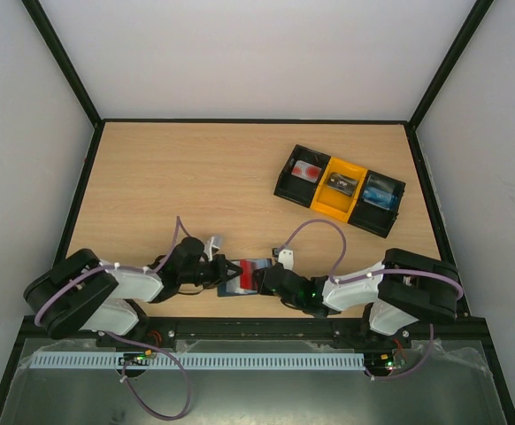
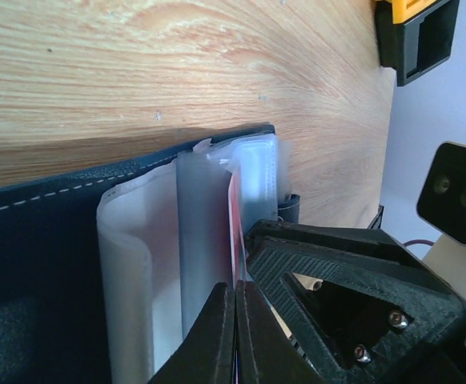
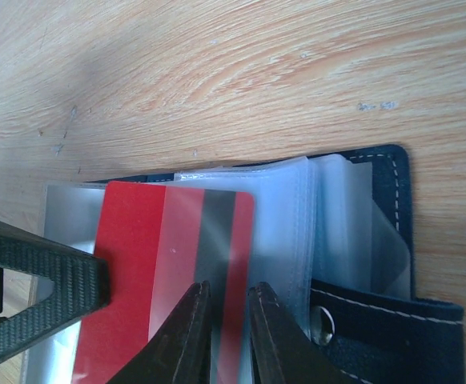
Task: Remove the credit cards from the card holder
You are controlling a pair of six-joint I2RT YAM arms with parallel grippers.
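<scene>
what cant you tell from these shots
- Right wrist: the red card runs off the bottom edge; the left gripper covers part of its left edge.
- Left wrist: the holder is cut by the left edge; only the card's thin edge shows.
- Top: tray contents too small to identify.

one card holder (image 1: 250, 274), one red card (image 3: 169, 272), one three-compartment tray (image 1: 339, 189), two pincers

Lab test cell: white enclosure walls (image 1: 240, 53), black frame, wooden table (image 1: 196, 177).

Black-and-white arms (image 1: 107, 292), purple cables (image 1: 315, 226)
</scene>
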